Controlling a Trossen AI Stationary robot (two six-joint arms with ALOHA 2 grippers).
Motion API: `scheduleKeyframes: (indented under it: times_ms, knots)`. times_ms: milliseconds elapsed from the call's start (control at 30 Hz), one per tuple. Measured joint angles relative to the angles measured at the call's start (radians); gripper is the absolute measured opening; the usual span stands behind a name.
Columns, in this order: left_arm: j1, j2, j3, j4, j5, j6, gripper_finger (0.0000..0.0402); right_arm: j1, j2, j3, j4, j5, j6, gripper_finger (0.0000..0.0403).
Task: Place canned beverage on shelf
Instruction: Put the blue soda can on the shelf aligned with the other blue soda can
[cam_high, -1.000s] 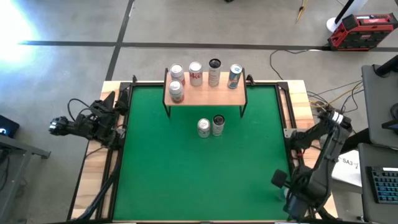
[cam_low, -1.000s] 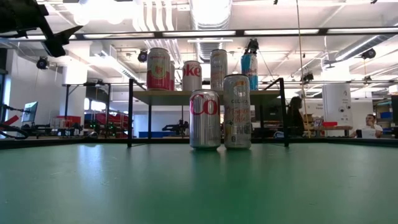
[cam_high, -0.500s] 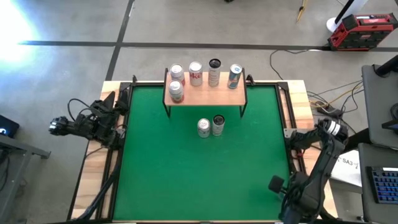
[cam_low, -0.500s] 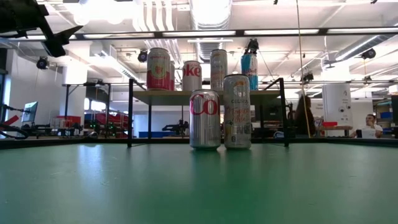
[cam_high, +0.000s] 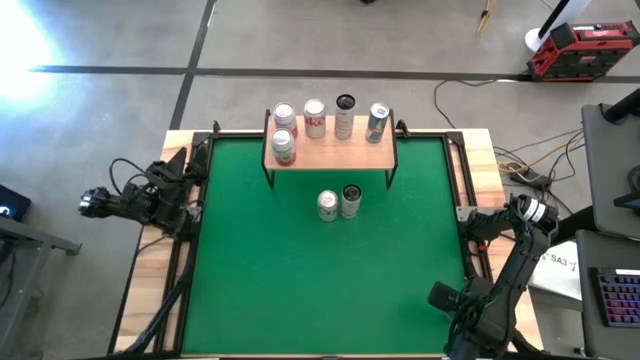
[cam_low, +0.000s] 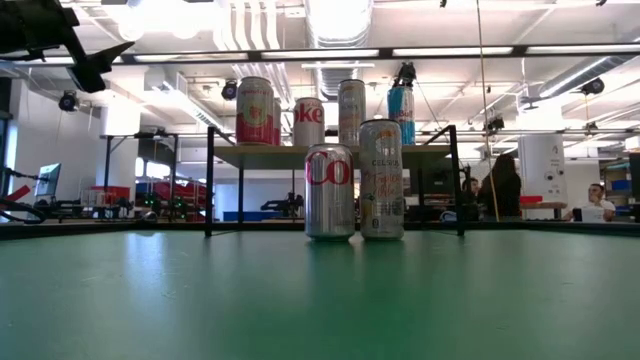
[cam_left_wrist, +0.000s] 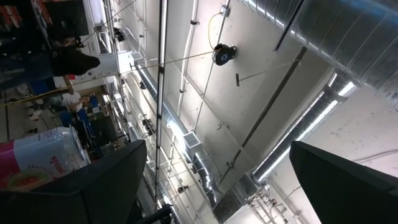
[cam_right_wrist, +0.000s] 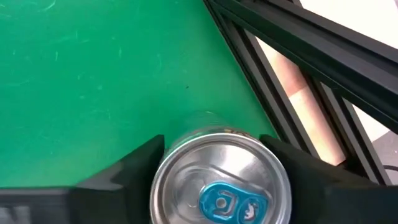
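In the right wrist view a silver canned beverage (cam_right_wrist: 221, 183) with a blue tab stands upright on the green mat (cam_right_wrist: 93, 74), beside the black rail at the mat's right edge. My right gripper (cam_right_wrist: 211, 142) is shut on it, at the mat's near right corner (cam_high: 447, 298), where the arm hides the can. The light-wood shelf (cam_high: 335, 152) stands at the far edge with several cans on it. Two more cans (cam_high: 339, 203) stand on the mat in front of it. My left gripper (cam_left_wrist: 217, 186) waits open off the table's left edge (cam_high: 95, 203), pointing up at the ceiling. My right gripper pinches the can's upper side wall (cam_right_wrist: 166, 167) between its two fingers, one on each opposite side just below the rim. The fingers come from above, pointing down. The can is upright; whether its base is still on the mat I cannot tell.
A black frame rail (cam_right_wrist: 292, 56) and a wooden border (cam_high: 480, 170) run along the mat's right edge, close to the held can. Open green mat (cam_high: 300, 290) lies between that can and the shelf. People move about in the room behind (cam_low: 500, 185).
My right gripper has sunk toward the mat at the near right corner and shifted slightly toward the near edge. The cans on the shelf and on the mat have kept still.
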Motion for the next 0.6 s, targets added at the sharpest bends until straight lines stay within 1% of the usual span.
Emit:
scheduleKeyframes:
  times_ms: [33, 67, 200, 333, 467, 600]
  knots:
    - [0.0, 0.0, 0.0, 0.0, 0.0, 0.0, 0.038, -0.002, 0.0, 0.0, 0.002, 0.003, 0.0, 0.0231]
    - [0.0, 0.0, 0.0, 0.0, 0.0, 0.0, 0.038, -0.004, 0.0, 0.0, 0.003, 0.007, -0.004, 0.0218]
    - [0.0, 0.0, 0.0, -0.001, 0.0, 0.0, 0.038, -0.026, -0.001, 0.004, 0.003, 0.042, -0.052, 0.0219]
    - [0.0, 0.0, 0.0, -0.001, 0.0, 0.0, 0.038, -0.077, -0.01, 0.009, -0.006, 0.096, -0.123, 0.0219]
    - [0.0, 0.0, 0.0, -0.001, 0.0, 0.0, 0.038, -0.164, -0.038, 0.017, -0.052, 0.117, -0.228, 0.0219]
    - [0.0, 0.0, 0.0, -0.001, 0.0, 0.0, 0.038, -0.288, -0.061, 0.033, -0.093, 0.172, -0.387, 0.0219]
